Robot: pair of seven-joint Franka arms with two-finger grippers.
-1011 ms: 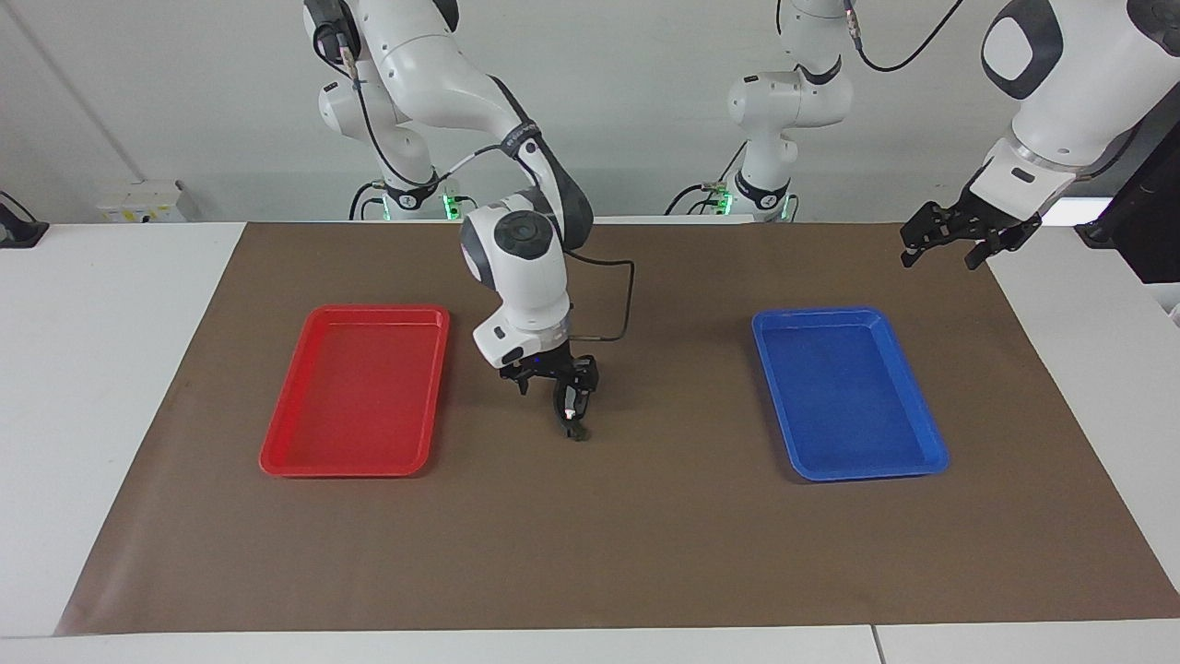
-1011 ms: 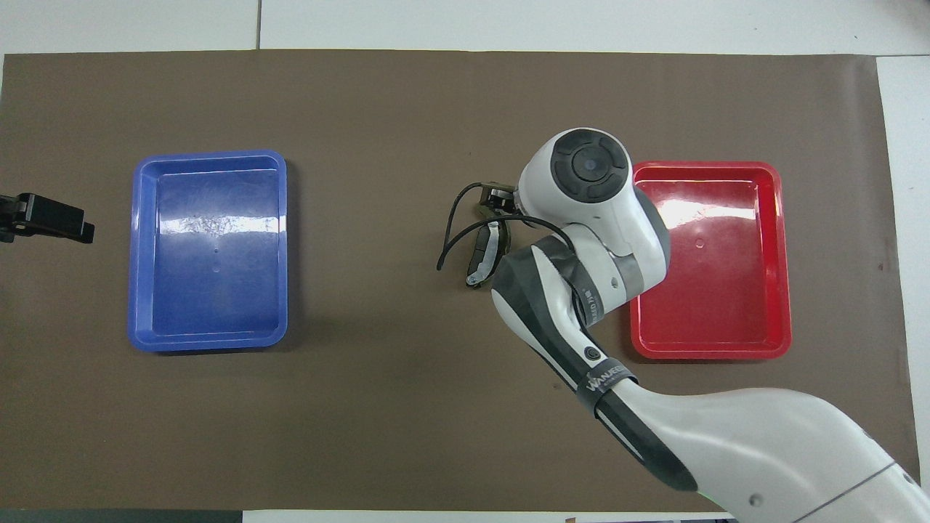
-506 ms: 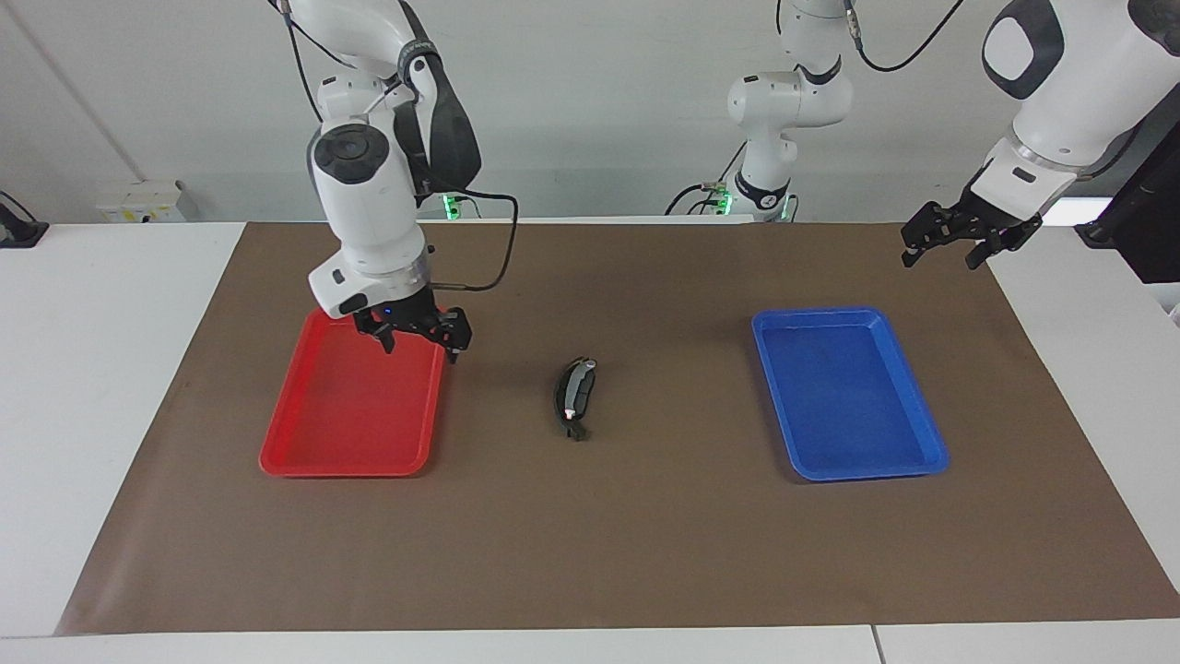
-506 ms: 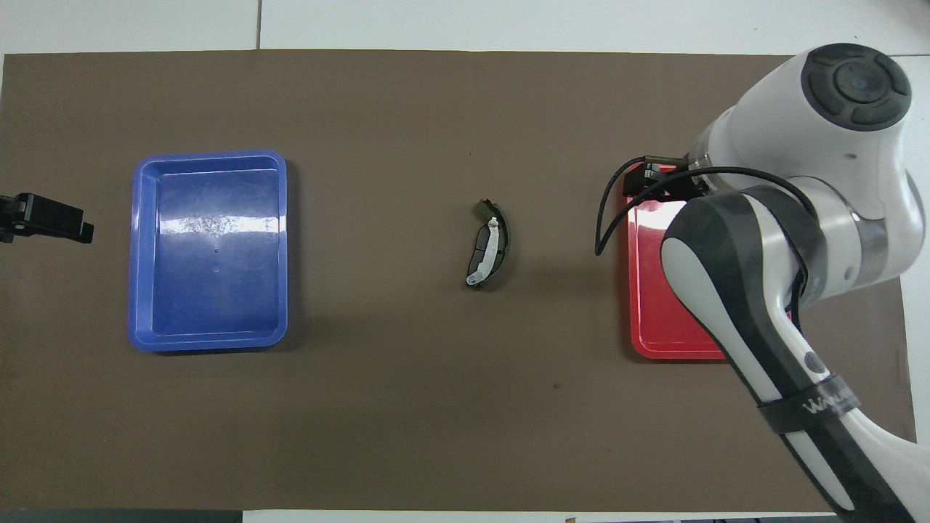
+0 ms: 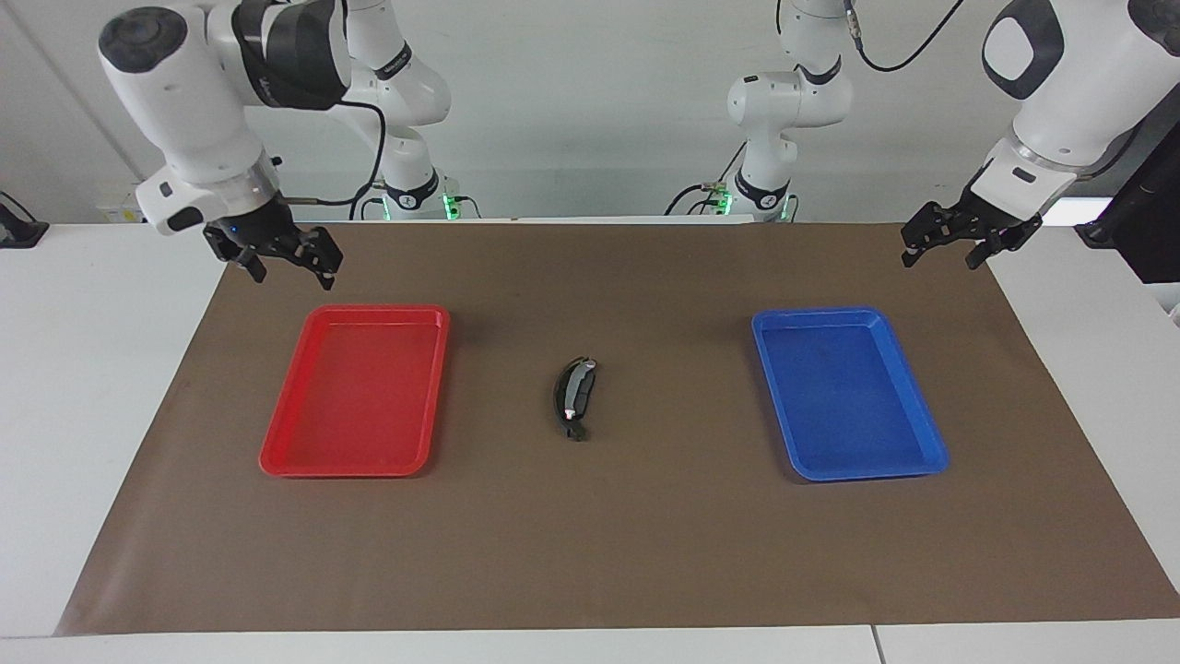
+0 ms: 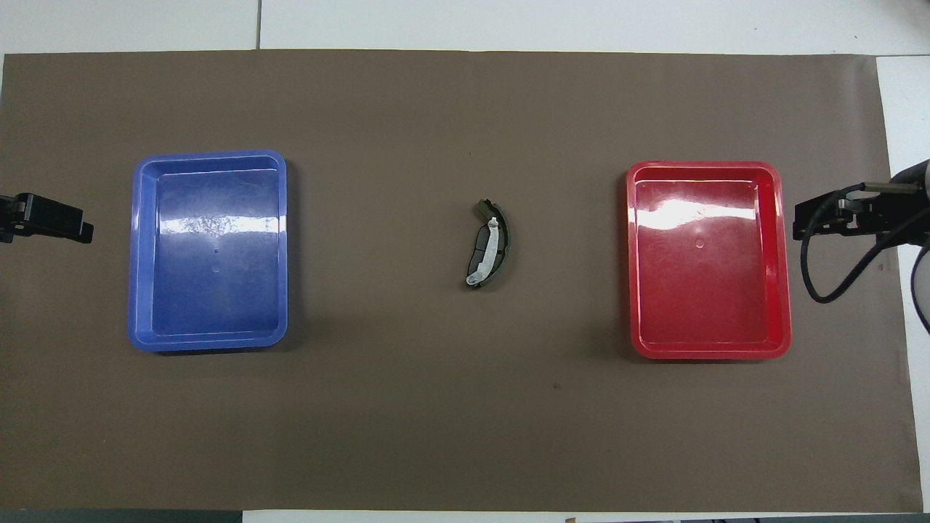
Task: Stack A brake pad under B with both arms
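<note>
The B pad (image 5: 573,397), a slim dark crescent with a silvery strip, lies on the brown mat midway between the two trays; it also shows in the overhead view (image 6: 494,240). It rests on a dark grey pad, the A brake pad (image 6: 477,254), of which only an edge shows. My right gripper (image 5: 290,270) is open and empty, raised over the mat's corner beside the red tray (image 5: 277,443); it also shows in the overhead view (image 6: 821,218). My left gripper (image 5: 940,258) is open and empty, waiting over the mat's edge past the blue tray (image 5: 931,456); it also shows in the overhead view (image 6: 51,218).
The red tray (image 6: 781,254) and the blue tray (image 6: 138,254) hold nothing. The brown mat (image 6: 436,407) covers most of the white table.
My right gripper has let go of the pads in the middle and pulled back, rising across the red tray to the mat's corner. The pads stay put. The left arm has not moved.
</note>
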